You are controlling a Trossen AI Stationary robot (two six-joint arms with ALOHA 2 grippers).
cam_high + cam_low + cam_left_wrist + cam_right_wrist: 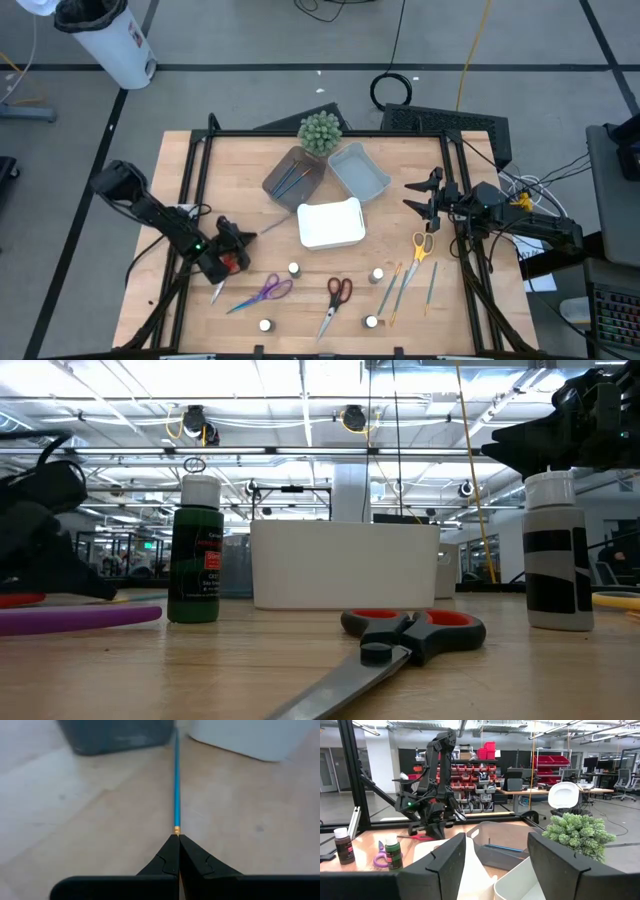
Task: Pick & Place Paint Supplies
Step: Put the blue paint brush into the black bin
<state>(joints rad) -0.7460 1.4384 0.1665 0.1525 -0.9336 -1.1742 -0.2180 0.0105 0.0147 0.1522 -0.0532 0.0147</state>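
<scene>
Two brushes lie in the brown tray; left claw pinches a blue brush; right claw half open.

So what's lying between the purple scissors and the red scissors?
A white-capped bottle stands between the purple scissors and red scissors, seen in the high view.

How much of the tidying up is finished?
A little. Done: a few brushes already lie in the brown tray. In hand: the left end effector is shut on a blue brush, pointing toward the trays. The right end effector waits open above the table's right side. Left: four scissors, the little bottles and the brushes by the yellow scissors are still on the table.
</scene>
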